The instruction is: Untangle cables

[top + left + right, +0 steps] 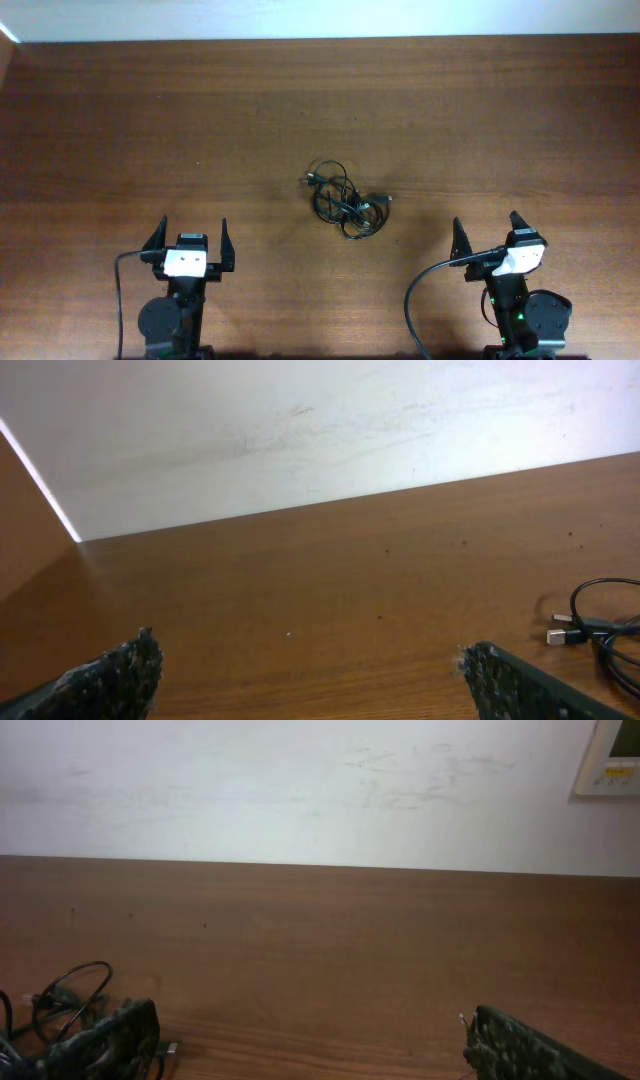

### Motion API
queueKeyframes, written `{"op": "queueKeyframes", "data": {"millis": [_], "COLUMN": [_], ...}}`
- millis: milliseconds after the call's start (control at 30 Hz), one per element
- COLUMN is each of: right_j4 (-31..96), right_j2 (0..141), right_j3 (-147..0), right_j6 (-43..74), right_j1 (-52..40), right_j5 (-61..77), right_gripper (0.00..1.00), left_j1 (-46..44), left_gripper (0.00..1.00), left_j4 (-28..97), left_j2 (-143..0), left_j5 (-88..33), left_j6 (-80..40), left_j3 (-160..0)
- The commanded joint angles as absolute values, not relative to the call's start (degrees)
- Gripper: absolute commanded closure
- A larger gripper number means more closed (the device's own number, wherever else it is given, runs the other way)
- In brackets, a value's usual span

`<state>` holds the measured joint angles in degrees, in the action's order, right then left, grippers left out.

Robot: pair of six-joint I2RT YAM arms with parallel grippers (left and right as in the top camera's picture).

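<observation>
Small tangled clump of thin black cables [345, 203], overlapping loops, with a silver-tipped plug [562, 635] poking out at the edge facing the left hand [193, 228]. Lies flat on the brown wooden counter [150, 120], forward and to the right of the left hand, forward and to the left of the right hand [486, 222], roughly midway between the two and well apart from each. Touched by neither hand. Probably very light, limp and soft, so likely to drag along as one whole clump if tugged from a single point. Not fragile, though thin enough to slip out of a loose pinch. Best taken at an outer loop or just behind a plug, pinning one part with one hand while drawing a free end away with the other. Left hand: spread wide apart, holding nothing. Right hand: likewise spread apart and empty. Untangling not yet begun, judging by the tight clump.
</observation>
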<state>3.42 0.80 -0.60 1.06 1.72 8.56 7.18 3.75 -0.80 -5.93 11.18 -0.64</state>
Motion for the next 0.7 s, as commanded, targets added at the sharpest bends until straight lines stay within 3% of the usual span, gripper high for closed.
{"op": "queueKeyframes", "data": {"millis": [0,533,667], "right_j4": [3.7,3.7,3.6], "right_j2": [0.4,0.4,0.4], "right_j3": [-0.3,-0.3,-0.3], "right_j6": [0.8,0.8,0.8], "right_j1": [1.4,1.5,1.5], "right_j5": [8.3,7.7,8.7], "right_gripper": [0.01,0.01,0.01], "left_j1": [7.0,7.0,7.0], "left_gripper": [0.01,0.01,0.01], "left_j4": [4.1,3.8,3.5], "left_j2": [-0.4,-0.3,-0.4], "left_j5": [-5.5,-4.9,-9.9], "left_j6": [12.1,12.1,11.4], "left_j3": [-0.5,-0.5,-0.5]}}
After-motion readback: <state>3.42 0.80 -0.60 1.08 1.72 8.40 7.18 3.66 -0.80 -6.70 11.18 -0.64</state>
